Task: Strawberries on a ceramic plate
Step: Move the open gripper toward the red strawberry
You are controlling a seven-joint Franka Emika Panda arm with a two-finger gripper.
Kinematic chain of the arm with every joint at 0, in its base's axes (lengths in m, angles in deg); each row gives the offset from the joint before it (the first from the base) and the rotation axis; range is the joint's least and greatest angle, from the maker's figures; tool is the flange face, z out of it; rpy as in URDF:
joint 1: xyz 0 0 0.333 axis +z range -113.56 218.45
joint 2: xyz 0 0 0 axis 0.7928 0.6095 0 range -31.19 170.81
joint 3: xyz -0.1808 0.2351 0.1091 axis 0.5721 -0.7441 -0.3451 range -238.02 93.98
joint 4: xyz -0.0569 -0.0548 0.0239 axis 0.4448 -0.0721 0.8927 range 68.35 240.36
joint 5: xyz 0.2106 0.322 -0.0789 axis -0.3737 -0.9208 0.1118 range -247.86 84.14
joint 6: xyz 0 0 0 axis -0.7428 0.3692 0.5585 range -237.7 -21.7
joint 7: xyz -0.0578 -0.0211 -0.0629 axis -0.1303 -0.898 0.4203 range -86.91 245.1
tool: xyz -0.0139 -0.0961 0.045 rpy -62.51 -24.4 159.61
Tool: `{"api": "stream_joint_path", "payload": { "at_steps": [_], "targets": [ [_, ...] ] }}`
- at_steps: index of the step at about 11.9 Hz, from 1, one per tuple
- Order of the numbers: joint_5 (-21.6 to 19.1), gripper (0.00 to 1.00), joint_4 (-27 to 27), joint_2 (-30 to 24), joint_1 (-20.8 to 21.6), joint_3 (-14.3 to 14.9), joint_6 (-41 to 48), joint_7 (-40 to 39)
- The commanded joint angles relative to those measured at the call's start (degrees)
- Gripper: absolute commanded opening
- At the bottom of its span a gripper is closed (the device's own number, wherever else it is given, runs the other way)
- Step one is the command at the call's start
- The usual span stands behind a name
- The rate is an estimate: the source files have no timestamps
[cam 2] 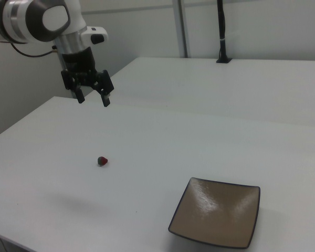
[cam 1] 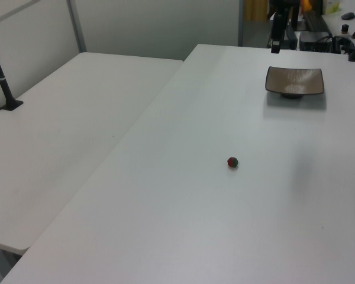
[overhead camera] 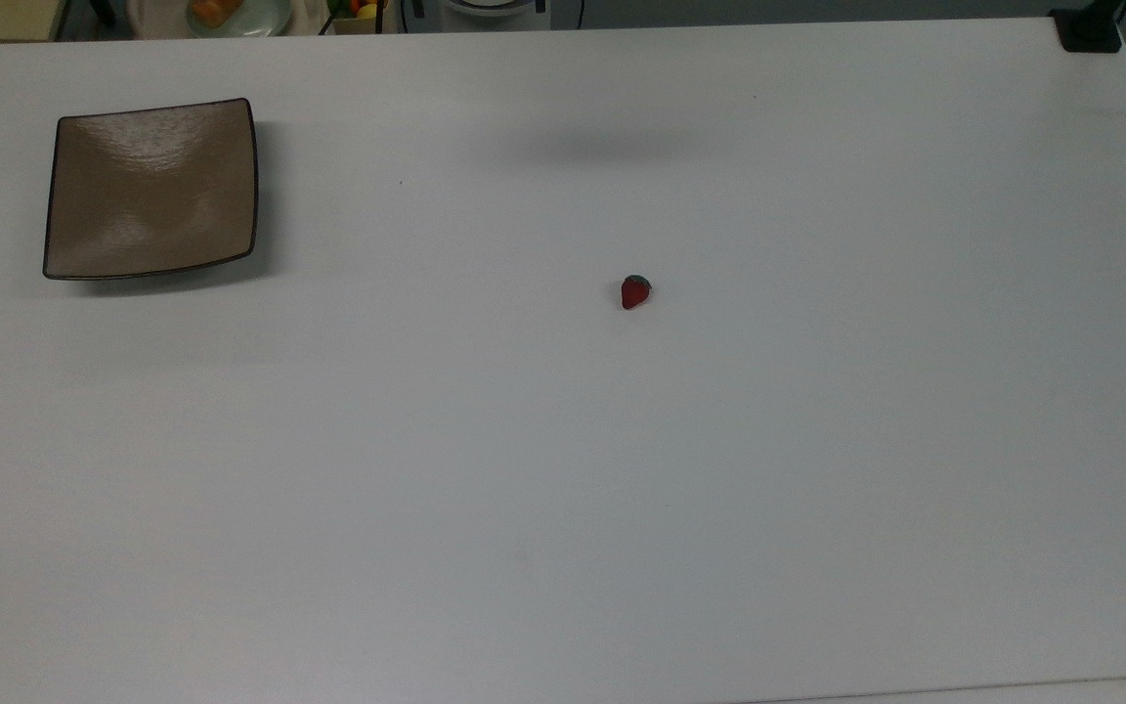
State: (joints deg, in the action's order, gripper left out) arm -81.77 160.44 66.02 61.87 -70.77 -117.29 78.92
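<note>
Right view, from its left: the gripper (cam 2: 93,98) hangs in the air above the white worktop (cam 2: 163,152), its fingers spread apart and grasping nothing. Below it, slightly toward the right view's right, the strawberry (cam 2: 102,160) lies alone on the worktop. Well apart from it, further to the right view's right and near the bottom edge, sits the square ceramic plate (cam 2: 216,211), nothing on it.
</note>
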Motion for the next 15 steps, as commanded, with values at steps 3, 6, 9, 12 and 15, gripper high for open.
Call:
{"api": "stream_joint_path", "payload": {
  "at_steps": [3,6,9,12,15],
  "targets": [
    [-0.79,1.0,1.04,0.8,-0.29,-0.55,-2.0,0.26],
    [-0.79,1.0,0.95,2.46,1.37,-0.99,-3.4,0.61],
    [-1.49,1.0,0.68,5.63,2.52,-1.08,-8.23,0.7],
    [-2.02,1.0,0.59,9.05,3.4,-2.66,-10.7,0.7],
    [-1.93,1.0,0.24,12.13,3.49,-4.42,-13.95,0.7]
  ]
}}
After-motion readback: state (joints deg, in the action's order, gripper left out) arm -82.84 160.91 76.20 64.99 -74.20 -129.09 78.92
